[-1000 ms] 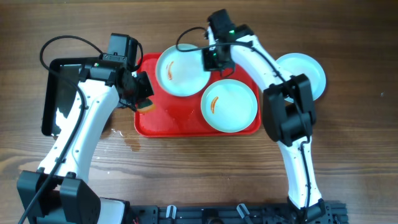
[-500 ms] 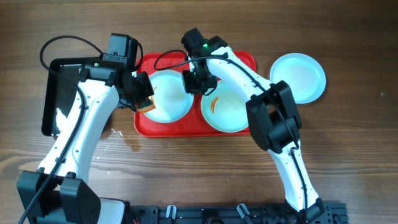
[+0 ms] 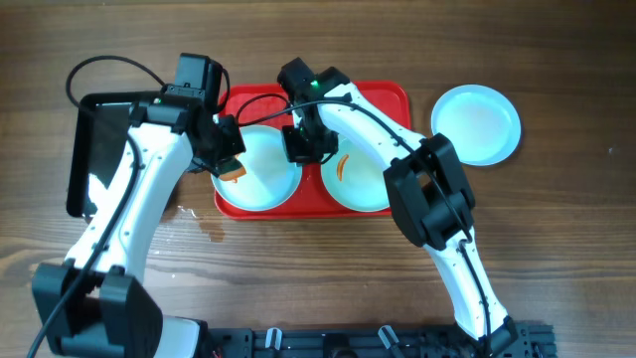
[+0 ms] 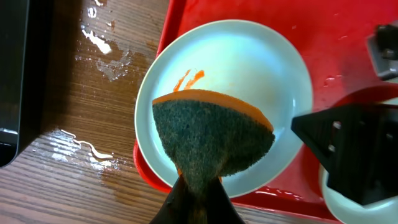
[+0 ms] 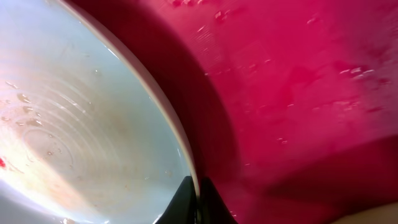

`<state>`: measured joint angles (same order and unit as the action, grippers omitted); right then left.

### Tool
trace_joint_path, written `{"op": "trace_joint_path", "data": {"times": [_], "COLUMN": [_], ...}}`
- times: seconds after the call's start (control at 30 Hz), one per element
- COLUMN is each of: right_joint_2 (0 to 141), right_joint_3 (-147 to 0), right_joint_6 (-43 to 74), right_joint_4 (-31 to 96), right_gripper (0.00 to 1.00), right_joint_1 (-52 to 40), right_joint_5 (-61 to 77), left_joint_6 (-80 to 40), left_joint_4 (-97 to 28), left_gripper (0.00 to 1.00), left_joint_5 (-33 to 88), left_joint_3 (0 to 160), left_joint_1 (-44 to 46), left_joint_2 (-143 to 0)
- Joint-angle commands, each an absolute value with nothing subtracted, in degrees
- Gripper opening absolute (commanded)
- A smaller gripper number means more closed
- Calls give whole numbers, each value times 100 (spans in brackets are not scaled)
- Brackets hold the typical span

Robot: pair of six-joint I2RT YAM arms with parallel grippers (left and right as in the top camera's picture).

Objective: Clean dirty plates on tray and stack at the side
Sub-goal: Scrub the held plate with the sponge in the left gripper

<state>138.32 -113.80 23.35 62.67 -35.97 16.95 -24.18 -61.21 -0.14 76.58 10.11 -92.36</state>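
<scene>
The red tray (image 3: pixel 383 96) holds two pale blue-white plates. The left plate (image 3: pixel 260 177) lies at the tray's front left, overhanging the rim; it bears an orange-red smear (image 4: pixel 189 78). My right gripper (image 3: pixel 301 146) is shut on this plate's right rim (image 5: pixel 180 140). My left gripper (image 3: pixel 231 167) is shut on an orange sponge with a dark scouring face (image 4: pixel 214 140), held over the plate (image 4: pixel 261 68). The second plate (image 3: pixel 360 189), smeared orange, lies at the tray's front right, partly under the right arm. The third plate (image 3: pixel 479 121) lies on the table right of the tray.
A glossy black tray (image 3: pixel 94 149) lies left of the red tray. Water puddles (image 4: pixel 93 50) wet the wooden table between the two trays. The right arm crosses over the red tray (image 4: pixel 348 25).
The right gripper dragged the left plate from the tray's back to its front left, toward the sponge. The left gripper stayed nearly still and the sponge is now over the plate.
</scene>
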Motion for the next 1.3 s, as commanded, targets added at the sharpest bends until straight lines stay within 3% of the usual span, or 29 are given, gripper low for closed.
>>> {"op": "trace_joint_path", "data": {"times": [0.0, 0.67, 1.27], "right_joint_2": [13935, 13563, 13563], "right_joint_3": [-11187, -11222, -11222], "right_joint_6": [2440, 2471, 2611], "right_joint_4": [6241, 6604, 6545], "right_gripper": [4, 4, 4], "right_joint_1": [-3691, -3426, -3426], "right_joint_5": [1494, 548, 548], "left_joint_6": [-2268, -2270, -2445], "left_joint_4": [-6064, -5548, -3476], "left_gripper": [4, 4, 4], "left_joint_5": [-113, 727, 1262], "left_joint_3": [7671, 7653, 6305], "left_joint_1": [989, 1031, 1800], "left_joint_2": [-9579, -10036, -10064]}}
